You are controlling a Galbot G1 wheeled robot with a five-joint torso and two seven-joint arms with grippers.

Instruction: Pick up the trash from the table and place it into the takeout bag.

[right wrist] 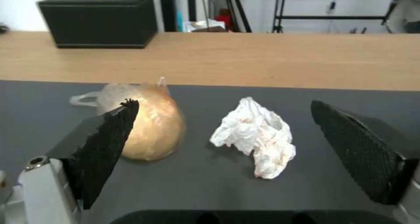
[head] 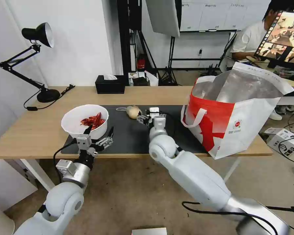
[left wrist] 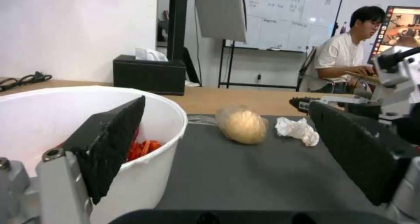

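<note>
- Item, crumpled white tissue (right wrist: pixel 256 137): lies on the dark grey mat (head: pixel 127 130) of the table (head: pixel 29 130), near the mat's far edge at mid-width. Irregular wad; its longer run goes obliquely, from 11 o'clock to 5 o'clock in the right wrist view.
- Neighbour, beige lump in clear plastic (right wrist: pixel 146 125): at 9 o'clock of the tissue, just beside it, with a strip of bare mat between. Apart, not touching.
- Right gripper (right wrist: pixel 219 151): jaws spread wide, holding nothing. The tissue sits dead ahead at 12 o'clock, between the lines of the two pads and nearer the right-hand one; the left pad's tip overlaps the lump in the wrist view. Judgement: closing here risks catching the lump's plastic; a slight shift toward 3 o'clock would centre the tissue.
- Nearer arm: the right, by a clear margin.
- Left gripper (head: pixel 98 135): jaws spread, empty, at the near rim of the white round bowl (head: pixel 72 122) with red crayfish shells (head: pixel 93 120); one pad stands over the rim. The tissue is well away at its 2 o'clock.
- Takeout bag (head: pixel 248 120): open-mouthed, upright on the table's right end, at 3 o'clock of the tissue.
</note>
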